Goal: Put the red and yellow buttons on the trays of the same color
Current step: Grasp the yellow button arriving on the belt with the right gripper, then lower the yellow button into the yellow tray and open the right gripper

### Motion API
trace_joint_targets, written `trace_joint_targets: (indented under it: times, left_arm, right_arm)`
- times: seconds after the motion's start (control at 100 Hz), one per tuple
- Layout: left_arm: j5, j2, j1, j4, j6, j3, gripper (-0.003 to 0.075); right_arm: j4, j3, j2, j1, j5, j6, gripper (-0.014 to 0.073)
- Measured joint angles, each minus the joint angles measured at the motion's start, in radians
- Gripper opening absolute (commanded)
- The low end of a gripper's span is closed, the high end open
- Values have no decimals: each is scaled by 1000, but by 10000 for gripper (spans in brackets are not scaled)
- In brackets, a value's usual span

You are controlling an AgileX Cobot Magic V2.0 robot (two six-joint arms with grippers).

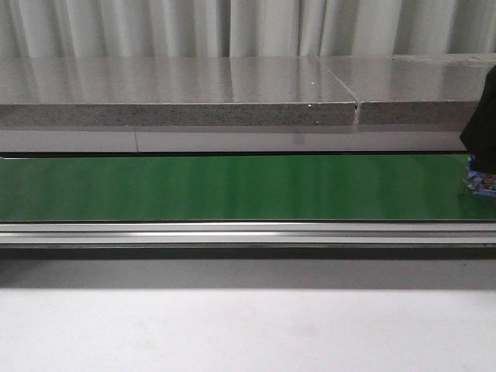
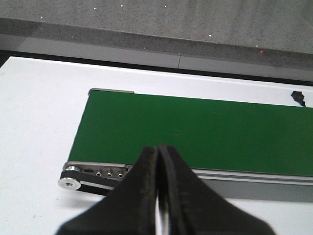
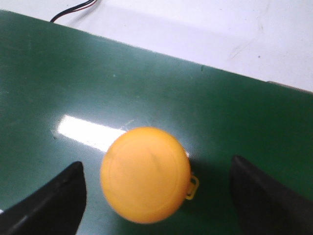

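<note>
White bench surface [image 1: 248, 333] fills the near part of the front view, matte and bare, reaching to a shadowed strip under a silver aluminium rail [image 1: 248, 232] that runs across the whole width. Just behind the rail lies the long green conveyor belt [image 1: 232, 187], glossy, its far edge meeting a pale grey ledge. Beyond that ledge sits a speckled grey stone-like slab [image 1: 178, 97] with a seam toward its right end, and behind it hangs corrugated light-grey sheeting [image 1: 232, 27].

At the belt's right end, a dark arm part [image 1: 482, 124] comes into the front view, with a small blue piece below it.

The left gripper [image 2: 157, 196] hangs above the bench near the belt's left end, where a roller and a row of bolts show; its black fingers [image 2: 142, 191] are pressed together with nothing between them.

The right gripper [image 3: 156, 196] is low over the belt with its fingers [image 3: 54, 200] spread wide apart. Between them, touching neither, a round yellow plastic button [image 3: 145, 174] with a small loop on its side rests on the green belt. Past the belt's far edge in that view is white bench and a thin black cable [image 3: 73, 10].
</note>
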Motion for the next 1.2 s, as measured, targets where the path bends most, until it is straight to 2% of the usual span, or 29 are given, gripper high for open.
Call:
trace_joint_targets:
  times: [0.07,0.14,0.31,0.4,0.89,1.02,1.2]
  left_arm:
    - [0,0,0,0,0,0,-19]
    - [0,0,0,0,0,0,-19]
    - [0,0,0,0,0,0,-19]
    - [0,0,0,0,0,0,-19]
    - [0,0,0,0,0,0,-19]
    - [0,0,0,0,0,0,-19]
    - [0,0,0,0,0,0,-19]
  right_arm:
    - [2,0,11,0,-14,-2,561]
    - [7,0,19,0,-27,-2,489]
    - [10,0,26,0,-38,-3,227]
    - [13,0,26,0,-40,-3,146]
    - [14,0,-35,-4,-22,-6,132]
    - [14,0,-110,-55,-3,16,132]
    - [14,0,-208,-206,16,64,132]
